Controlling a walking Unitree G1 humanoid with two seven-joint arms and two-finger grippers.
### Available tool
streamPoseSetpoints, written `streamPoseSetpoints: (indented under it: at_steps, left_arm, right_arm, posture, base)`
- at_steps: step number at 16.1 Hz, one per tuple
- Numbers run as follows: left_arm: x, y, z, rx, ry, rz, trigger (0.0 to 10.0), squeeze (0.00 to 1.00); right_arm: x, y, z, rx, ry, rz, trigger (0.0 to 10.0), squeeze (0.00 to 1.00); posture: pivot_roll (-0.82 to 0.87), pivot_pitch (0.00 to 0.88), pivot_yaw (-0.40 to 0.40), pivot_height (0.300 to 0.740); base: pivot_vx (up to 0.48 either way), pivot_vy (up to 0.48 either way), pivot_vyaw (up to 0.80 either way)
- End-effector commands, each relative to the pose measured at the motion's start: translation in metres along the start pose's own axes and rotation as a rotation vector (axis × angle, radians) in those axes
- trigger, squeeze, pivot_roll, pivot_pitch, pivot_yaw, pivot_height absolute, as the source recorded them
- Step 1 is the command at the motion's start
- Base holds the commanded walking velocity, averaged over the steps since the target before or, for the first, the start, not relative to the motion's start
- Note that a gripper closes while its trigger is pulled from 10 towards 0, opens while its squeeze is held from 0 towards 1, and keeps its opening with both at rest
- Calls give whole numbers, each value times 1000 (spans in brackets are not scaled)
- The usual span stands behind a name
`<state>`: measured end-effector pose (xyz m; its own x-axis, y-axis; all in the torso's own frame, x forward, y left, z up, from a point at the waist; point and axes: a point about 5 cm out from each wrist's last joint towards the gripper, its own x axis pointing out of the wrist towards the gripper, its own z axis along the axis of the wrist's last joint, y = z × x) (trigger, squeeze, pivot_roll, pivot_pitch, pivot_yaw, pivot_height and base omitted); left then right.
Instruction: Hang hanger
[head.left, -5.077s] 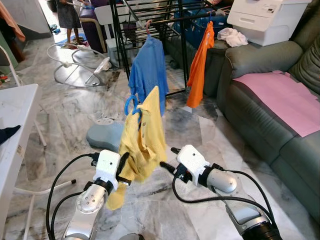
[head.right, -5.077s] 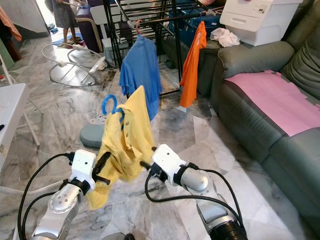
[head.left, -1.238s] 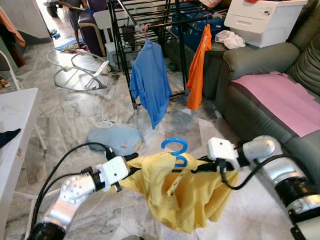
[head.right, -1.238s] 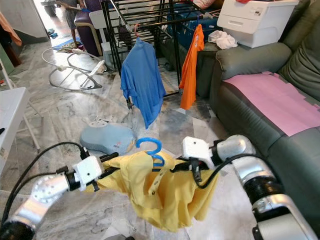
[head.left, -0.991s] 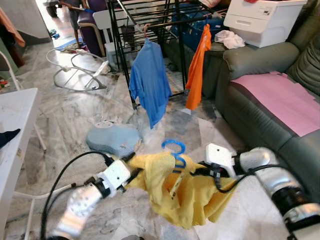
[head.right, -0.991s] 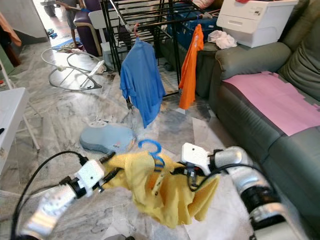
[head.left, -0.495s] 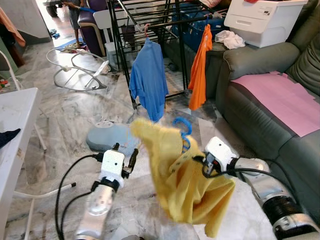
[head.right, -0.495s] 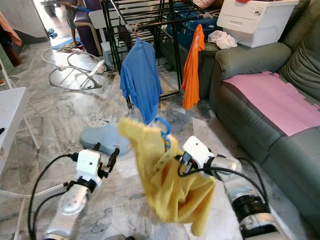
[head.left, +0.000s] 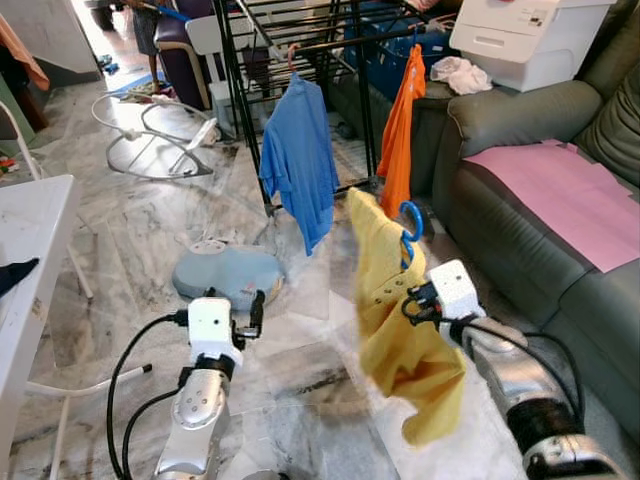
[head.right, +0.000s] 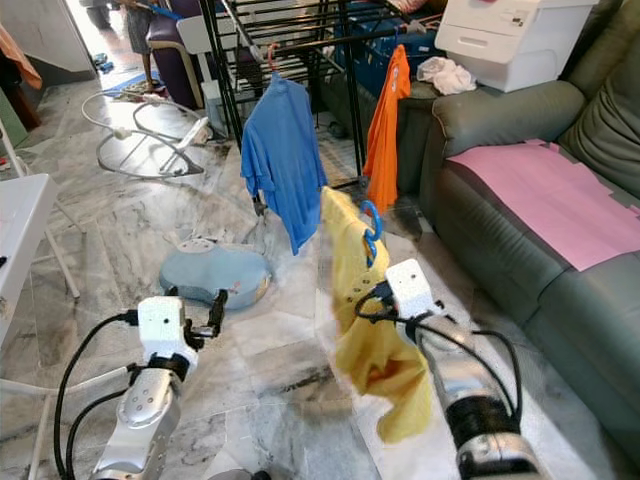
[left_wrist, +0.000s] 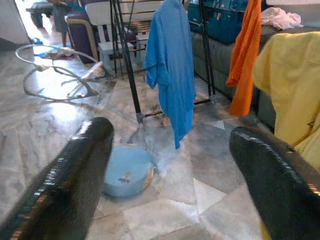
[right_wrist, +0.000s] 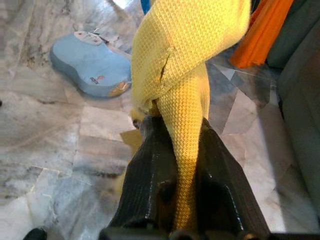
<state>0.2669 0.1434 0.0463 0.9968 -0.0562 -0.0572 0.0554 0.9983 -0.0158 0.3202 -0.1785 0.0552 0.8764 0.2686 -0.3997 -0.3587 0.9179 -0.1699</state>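
Observation:
A yellow shirt (head.left: 395, 320) hangs on a blue hanger (head.left: 411, 218), whose hook rises above the collar. My right gripper (head.left: 412, 300) is shut on the shirt's fabric just below the hanger; in the right wrist view the yellow cloth (right_wrist: 187, 95) is pinched between the black fingers (right_wrist: 150, 165). The shirt hangs over the floor in front of the black drying rack (head.left: 300, 40), near the orange shirt (head.left: 398, 120) and right of the blue shirt (head.left: 298, 160). My left gripper (head.left: 250, 308) stands open and empty, low at the left, apart from the shirt.
A grey sofa (head.left: 520, 220) with a pink sheet runs along the right, and a white box (head.left: 530, 30) stands on it. A blue-grey pad (head.left: 225, 272) lies on the marble floor below the rack. A white table (head.left: 25, 260) stands at the left, a bouncer frame (head.left: 150, 130) behind.
My left gripper let go of the yellow shirt and stayed about where it was. My right gripper carried the shirt and hanger toward the rack.

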Motion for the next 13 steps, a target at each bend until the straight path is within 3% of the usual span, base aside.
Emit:
streamPoseSetpoints:
  at_steps: [1,5,7,13]
  left_arm:
    - [2,2,3,12,5,-9,10000,0]
    - [9,5,7,14,0,17,10000,0]
    - [9,5,8,22,5,23,10000,0]
    - [9,7,5,50,20,38,10000,0]
  right_arm:
    - [0,-1,18,19,-81,-30,10000,0]
    - [0,2,20,22,-86,-39,10000,0]
    - [-1,4,23,18,-100,-28,10000,0]
    - [-1,3,27,17,-106,-24,10000,0]
  posture:
    - [-82,0,76,740]
    - [-84,0,77,740]
    - [-85,0,78,740]
    - [-86,0,77,740]
  base:
    - [0,0,0]
    - [0,0,0]
    - [0,-319,0]
    - [0,-336,711]
